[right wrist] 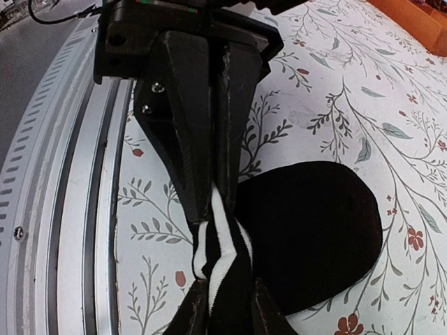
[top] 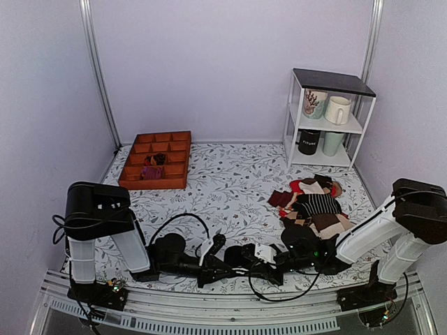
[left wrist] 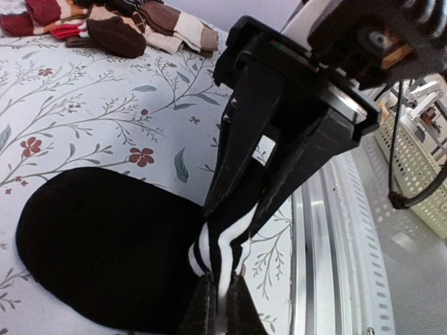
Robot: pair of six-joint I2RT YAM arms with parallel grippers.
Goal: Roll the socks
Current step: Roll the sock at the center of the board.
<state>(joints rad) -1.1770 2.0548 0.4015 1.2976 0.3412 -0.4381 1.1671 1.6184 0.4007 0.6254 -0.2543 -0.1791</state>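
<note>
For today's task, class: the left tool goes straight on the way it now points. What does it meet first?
The left tool is shut on the striped cuff of the socks. Straight beyond that, it would likely meet the right tool, clamped on the same cuff facing it.

Both arms are folded low at the near edge, 6 o'clock in the top view. Left arm [top: 105, 216] has its elbow up high and its forearm laid flat toward 3 o'clock. Right arm [top: 391, 223] mirrors it, reaching toward 9 o'clock. The wrists are level and nose to nose. Left gripper [left wrist: 222, 285] is pinched tight on the striped cuff of the socks [left wrist: 105, 244], and right gripper [right wrist: 227, 287] is clamped on that same cuff from the opposite side, tips close together.
</note>
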